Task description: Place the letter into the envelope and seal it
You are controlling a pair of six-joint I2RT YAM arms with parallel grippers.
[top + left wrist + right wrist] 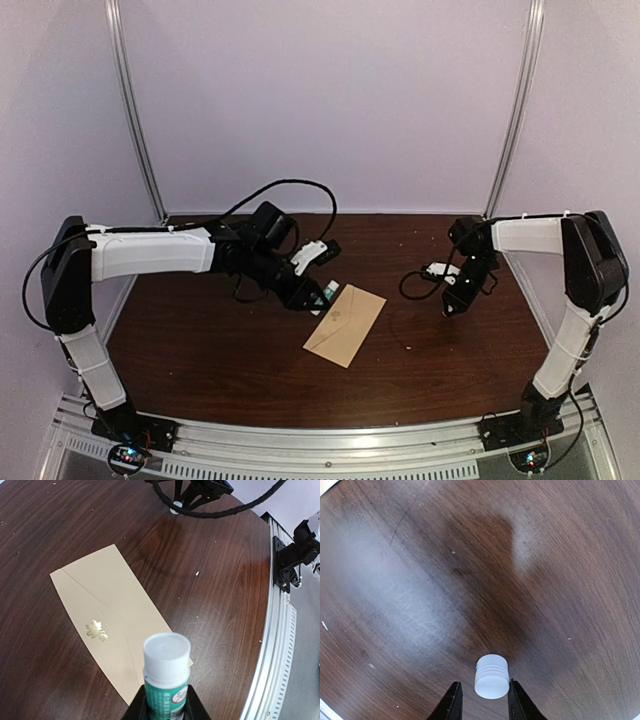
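A: The left gripper (pixel 166 707)?
B: It pinched a cylindrical glue stick (pixel 166 666), smooth white top. The right gripper (pixel 485 700) flanked a ribbed white cap (pixel 491 676), grip unclear.
A: The envelope (pixel 345 325)?
B: Flat tan paper, five o'clock from the left gripper, on the woodgrain table (pixel 200 350)

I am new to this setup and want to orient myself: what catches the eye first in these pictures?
The tan envelope lies mid-table, flap side up, a gold leaf emblem on it. The left gripper grips a green-labelled glue stick around its middle; a small white ribbed cap sits between the right gripper's fingers.
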